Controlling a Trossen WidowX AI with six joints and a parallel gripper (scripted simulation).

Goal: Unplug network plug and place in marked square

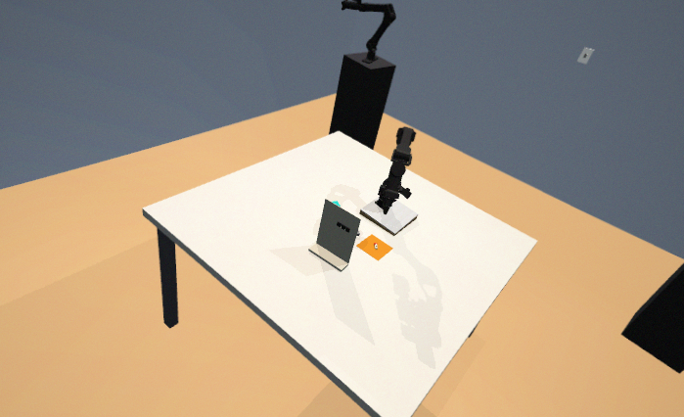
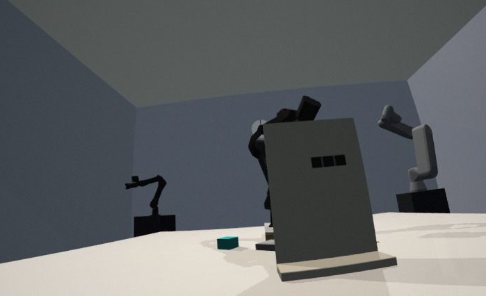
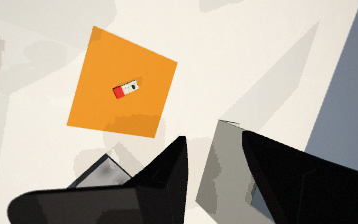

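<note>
The plug (image 1: 376, 246) (image 3: 126, 89), white with a red end, lies inside the orange marked square (image 1: 384, 251) (image 3: 87, 107), near its middle. The grey upright panel (image 1: 334, 241) (image 2: 322, 209) (image 3: 225, 170) stands beside the square, with a row of dark openings high on it. My gripper (image 1: 386, 211) (image 3: 213, 140) is open and empty, its fingers part way apart. It is above the table, away from the plug, and nothing shows between its fingertips. In the wrist view the panel shows below and behind the right finger. The exterior view has the dark end of my arm showing above the panel.
A pale raised slab (image 1: 398, 221) shows under the arm in the top view. A teal block (image 1: 336, 203) (image 2: 227, 243) lies beyond the panel. A flat dark-edged plate (image 2: 265, 245) (image 3: 102, 172) lies near the panel. Other arms stand on black pedestals off the table.
</note>
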